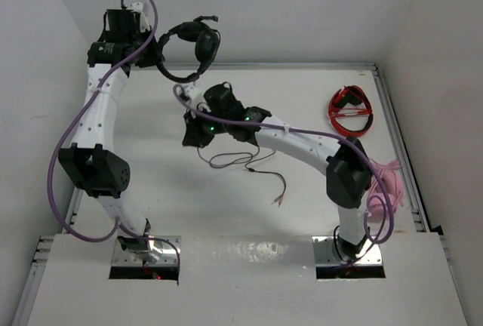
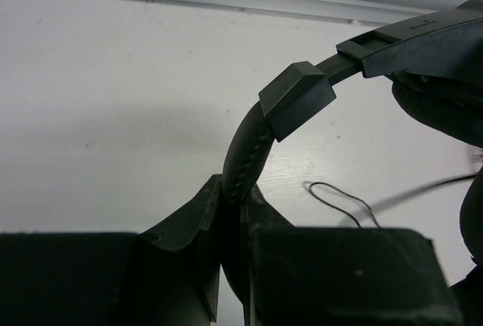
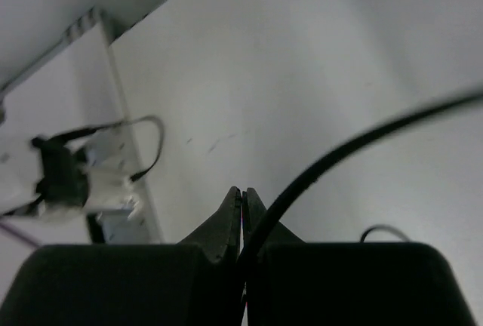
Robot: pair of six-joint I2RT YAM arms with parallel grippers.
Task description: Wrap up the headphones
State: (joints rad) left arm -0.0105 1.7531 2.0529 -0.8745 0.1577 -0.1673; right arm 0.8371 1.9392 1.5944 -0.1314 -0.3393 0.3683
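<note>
The left claw [image 2: 230, 199] is clamped on the padded band of the headphones [image 2: 249, 145], which arch up and to its right; the right claw [image 3: 243, 199] is pressed together, seemingly pinching the cable [image 3: 339, 149] that rises to its right, though blur leaves doubt; near it the rest of the cable lies loose on the table [image 1: 317, 96], so I judge no turn wound yet and nearly all the wrapping left.

One black headphones [image 1: 198, 43], one red headset [image 1: 351, 111], one pink headset [image 1: 389, 176], two arms [image 1: 102, 115].
</note>
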